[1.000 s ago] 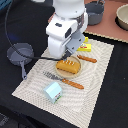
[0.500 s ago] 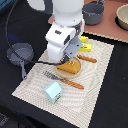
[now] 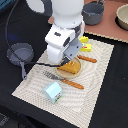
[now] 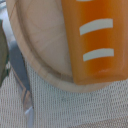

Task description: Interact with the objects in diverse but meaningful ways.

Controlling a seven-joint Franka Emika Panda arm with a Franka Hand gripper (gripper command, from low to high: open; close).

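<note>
While the white arm hangs low over the middle of the woven placemat point(image 3: 92, 95), its gripper point(image 3: 69, 61) sits right above the golden-brown bread loaf point(image 3: 72, 68), which lies on a round wooden board point(image 3: 61, 72) near the mat's centre. In the exterior view the arm's body covers the fingers, and the wrist view shows none of them either, so I cannot tell whether the jaws are spread, pressed together or pinching anything. The wrist view looks straight down at close range: the loaf point(image 4: 95, 40), orange-brown with pale stripes across its top, rests on the pale wooden board point(image 4: 42, 45), one end close to the board's rim, and a grey metal blade point(image 4: 20, 75) lies on the mat just beside the board.

A fork with an orange handle point(image 3: 64, 80) lies on the mat alongside the board, towards the mat's near edge, and a knife with an orange handle point(image 3: 88, 59) lies on the board's far side. The pale blue-and-white milk carton point(image 3: 52, 91) stands upright near the mat's near corner at the exterior view's left. The yellow box with red label point(image 3: 87, 48) and the yellow cheese wedge point(image 3: 84, 39) sit together near the mat's far edge. Off the mat, a grey pan point(image 3: 20, 53) rests on the dark tabletop at the exterior view's left, and a grey pot point(image 3: 93, 13) and a pale bowl point(image 3: 123, 16) stand towards the far edge
</note>
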